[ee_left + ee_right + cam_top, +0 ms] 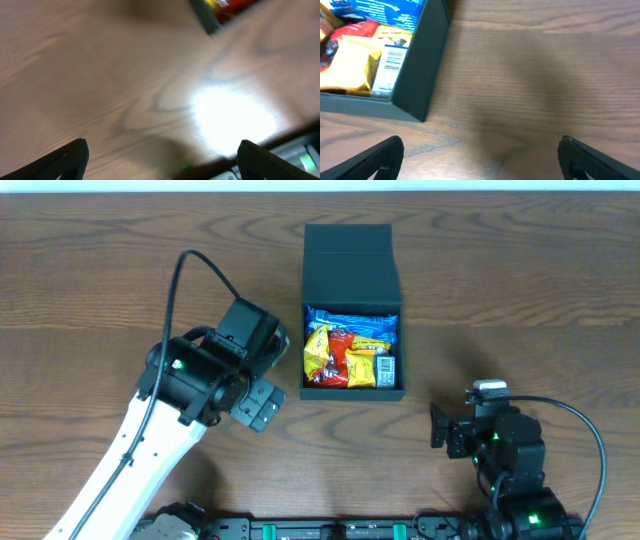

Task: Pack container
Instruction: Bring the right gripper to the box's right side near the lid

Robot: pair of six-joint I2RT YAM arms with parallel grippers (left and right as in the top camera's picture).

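Observation:
The dark teal-green container (352,255) stands at the table's middle back with its flap lid folded back. It holds several snack packets (350,352), blue, yellow and red. My left gripper (262,405) is open and empty just left of the box's front corner. My right gripper (440,426) is open and empty, in front of and right of the box. The left wrist view shows a box corner (206,20) above bare wood. The right wrist view shows the box's near corner (422,75) and packets (350,65) at upper left, with its fingers (480,160) wide apart.
The wooden table (520,290) surrounds the box. The robot base rail (330,530) runs along the front edge. A bright light glare (232,117) lies on the wood in the left wrist view.

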